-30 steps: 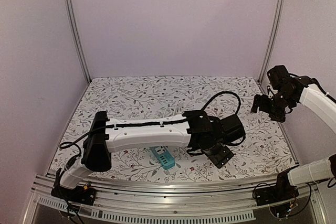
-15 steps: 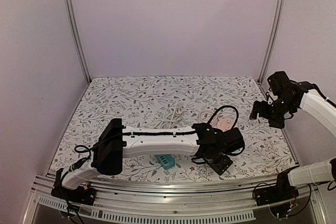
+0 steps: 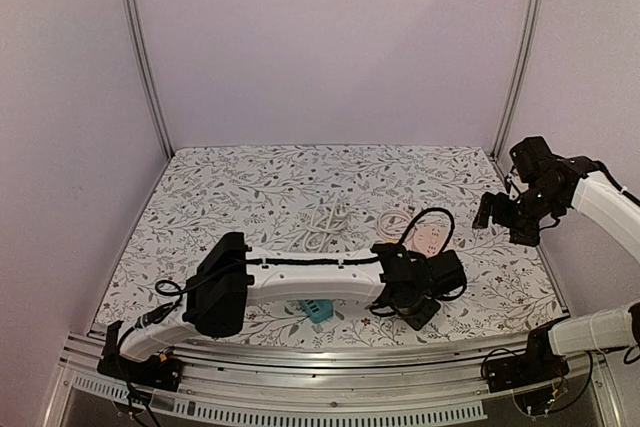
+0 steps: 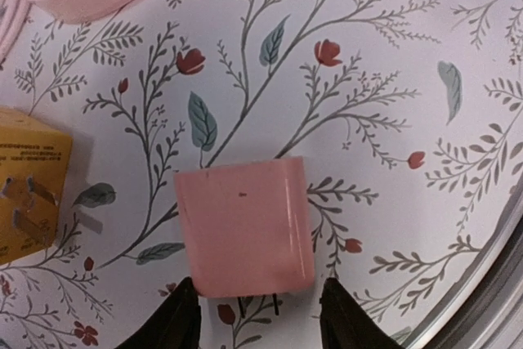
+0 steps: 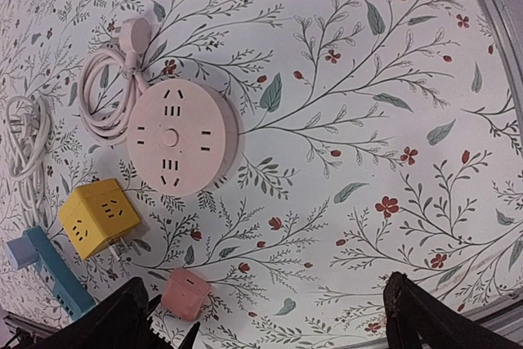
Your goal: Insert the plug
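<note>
Reaching across to the right part of the desk's (image 3: 250, 177) near edge, the left pincer (image 4: 257, 304) sits low over the pink plug (image 4: 243, 226). Its two dark fingers (image 4: 181, 316) are drawn in on the near end of that small pink cube, one at each side. They touch it or all but touch it. The plug lies flat on the flowered cloth, just in from the metal rail. A yellow cube adapter (image 4: 24, 185) lies beside it, with its prongs showing. The round pink socket hub (image 5: 181, 136) lies a little farther in, apart from both.

The right pincer (image 5: 263, 284) hangs above the right edge of the desk, spread wide and holding nothing.

A second ago the left arm stood higher, with its elbow raised over the left part of the desk. Now the forearm lies flatter and closer to the near edge, and a coiled white cord (image 3: 325, 222) shows behind it. The left fingers have come in from wide apart. The right arm has sunk slightly.
</note>
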`<state>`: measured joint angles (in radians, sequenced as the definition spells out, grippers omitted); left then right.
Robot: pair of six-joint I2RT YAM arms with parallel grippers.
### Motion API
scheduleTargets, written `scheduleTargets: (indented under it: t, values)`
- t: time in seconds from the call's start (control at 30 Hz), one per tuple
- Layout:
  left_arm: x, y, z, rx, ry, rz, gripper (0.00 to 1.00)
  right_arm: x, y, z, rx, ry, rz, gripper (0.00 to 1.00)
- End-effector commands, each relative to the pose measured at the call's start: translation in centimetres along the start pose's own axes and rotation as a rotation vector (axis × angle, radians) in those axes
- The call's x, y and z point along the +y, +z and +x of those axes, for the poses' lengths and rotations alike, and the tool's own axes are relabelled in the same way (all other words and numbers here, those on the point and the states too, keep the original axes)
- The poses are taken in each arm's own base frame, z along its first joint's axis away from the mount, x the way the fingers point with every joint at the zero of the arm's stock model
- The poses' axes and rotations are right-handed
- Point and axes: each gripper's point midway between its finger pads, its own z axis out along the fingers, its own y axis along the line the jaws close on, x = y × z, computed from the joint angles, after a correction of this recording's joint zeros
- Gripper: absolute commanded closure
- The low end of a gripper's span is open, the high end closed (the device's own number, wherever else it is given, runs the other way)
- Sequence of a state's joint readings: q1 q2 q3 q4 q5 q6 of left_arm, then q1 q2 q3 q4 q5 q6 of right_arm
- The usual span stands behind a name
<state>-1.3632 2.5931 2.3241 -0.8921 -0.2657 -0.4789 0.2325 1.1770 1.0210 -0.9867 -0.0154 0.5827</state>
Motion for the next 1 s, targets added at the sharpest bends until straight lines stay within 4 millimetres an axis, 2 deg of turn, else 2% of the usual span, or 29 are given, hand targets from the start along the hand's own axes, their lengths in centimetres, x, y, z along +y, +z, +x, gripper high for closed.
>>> scheduleTargets:
  t: [0.0, 0.17, 0.2, 0.33, 0.8, 0.93, 0.97]
  values:
    - [0.5, 1.0, -0.2, -0.011, 0.012, -0.016, 0.53, -0.2, -0.2, 0.5, 0.004, 0.007, -0.015, 0.01]
    - [0.6, 1.4, 0.2, -0.002, 0.042, -0.024, 0.77, -0.3, -0.4, 0.7, 0.002, 0.01, -0.015, 0.01]
    - [0.7, 1.3, 0.1, -0.005, 0.047, -0.025, 0.83, -0.3, -0.4, 0.7, 0.002, 0.01, -0.015, 0.01]
    - [0.7, 0.4, -0.5, -0.025, 0.058, -0.014, 1.0, -0.2, -0.6, 0.7, -0.002, 0.013, -0.019, 0.01]
    - [1.2, -4.5, -3.4, -0.121, 0.048, 0.052, 1.0, 0.8, -1.2, 0.7, 0.003, 0.02, -0.079, 0.01]
    - [1.5, -5.0, -3.7, -0.131, 0.047, 0.052, 1.0, 1.1, -1.1, 1.0, 0.013, 0.021, -0.097, 0.01]
    - [1.6, -4.9, -3.7, -0.131, 0.047, 0.05, 0.97, 1.0, -1.1, 1.1, 0.017, 0.02, -0.095, 0.01]
